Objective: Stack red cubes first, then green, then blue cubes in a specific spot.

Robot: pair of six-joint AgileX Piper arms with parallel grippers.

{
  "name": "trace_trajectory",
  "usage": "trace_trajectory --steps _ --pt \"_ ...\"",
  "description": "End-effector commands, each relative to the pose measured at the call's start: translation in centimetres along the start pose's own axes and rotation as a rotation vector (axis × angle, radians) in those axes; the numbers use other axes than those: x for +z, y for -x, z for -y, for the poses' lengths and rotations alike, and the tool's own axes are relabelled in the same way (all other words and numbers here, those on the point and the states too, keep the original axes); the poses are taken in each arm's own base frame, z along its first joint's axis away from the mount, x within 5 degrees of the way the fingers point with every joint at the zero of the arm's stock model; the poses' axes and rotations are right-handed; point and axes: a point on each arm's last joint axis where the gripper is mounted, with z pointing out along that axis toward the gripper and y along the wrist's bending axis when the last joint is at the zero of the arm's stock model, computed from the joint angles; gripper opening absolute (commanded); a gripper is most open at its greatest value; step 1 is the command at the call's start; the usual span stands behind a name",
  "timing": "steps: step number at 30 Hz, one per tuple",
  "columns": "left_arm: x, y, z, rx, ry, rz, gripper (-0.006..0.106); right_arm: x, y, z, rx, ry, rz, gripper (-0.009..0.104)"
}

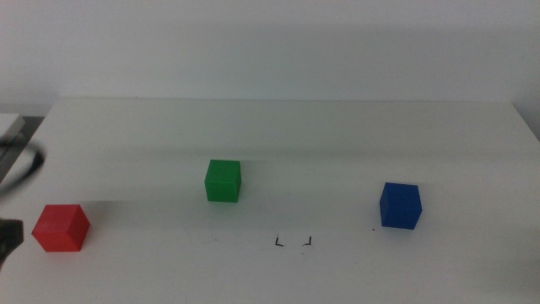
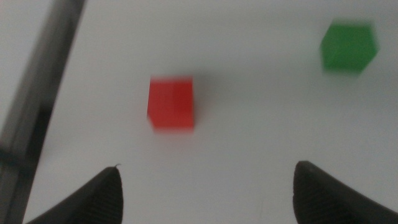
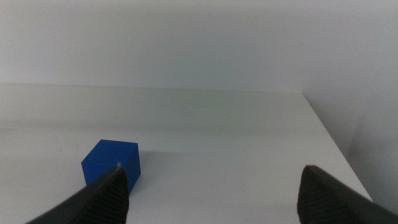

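With my left end effector [image 2: 205, 193] spread wide above the small matte red cube [image 2: 171, 103], a skewed descent risks nudging it across the white desk [image 1: 337, 143].

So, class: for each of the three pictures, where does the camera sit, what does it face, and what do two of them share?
Middle view: looks forward and down over the table at red cube, green cube, blue cube, corner marks.
Left wrist view: above red cube; left gripper open.
Right wrist view: low, facing blue cube; right gripper open.
Shared: middle and left wrist both show the green cube.
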Motion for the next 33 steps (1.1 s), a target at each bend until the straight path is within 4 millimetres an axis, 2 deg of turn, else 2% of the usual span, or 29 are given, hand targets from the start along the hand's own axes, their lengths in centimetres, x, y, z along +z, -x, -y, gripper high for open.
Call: trace_trajectory --steps 1,3,5,9,14,17,23,33 --pt "1.2 1.5 -0.3 -0.032 0.037 -0.175 0.094 0.0 0.0 0.1 -0.009 -0.01 0.014 0.093" --pt "2.3 2.7 -0.5 -0.043 0.067 -0.234 0.094 0.0 0.0 0.1 -0.009 -0.01 0.014 0.093" --pt "4.4 4.1 -0.7 -0.028 0.083 -0.228 0.094 0.0 0.0 0.1 -0.009 -0.01 0.014 0.093" --pt "8.6 5.4 -1.7 -0.021 0.108 -0.365 0.094 0.0 0.0 0.1 -0.009 -0.01 0.014 0.093" --pt "14.3 6.9 -3.1 -0.016 0.016 -0.447 0.094 0.0 0.0 0.1 -0.009 -0.01 0.014 0.093" --pt "17.5 7.2 -3.7 -0.029 -0.02 -0.486 0.094 0.0 0.0 0.1 -0.009 -0.01 0.014 0.093" --pt "21.7 6.8 -4.3 -0.037 -0.016 -0.507 0.094 0.0 0.0 0.1 -0.009 -0.01 0.014 0.093" --pt "25.8 5.0 -4.8 -0.025 -0.013 -0.546 0.093 0.0 0.0 0.1 -0.009 -0.01 0.014 0.093"
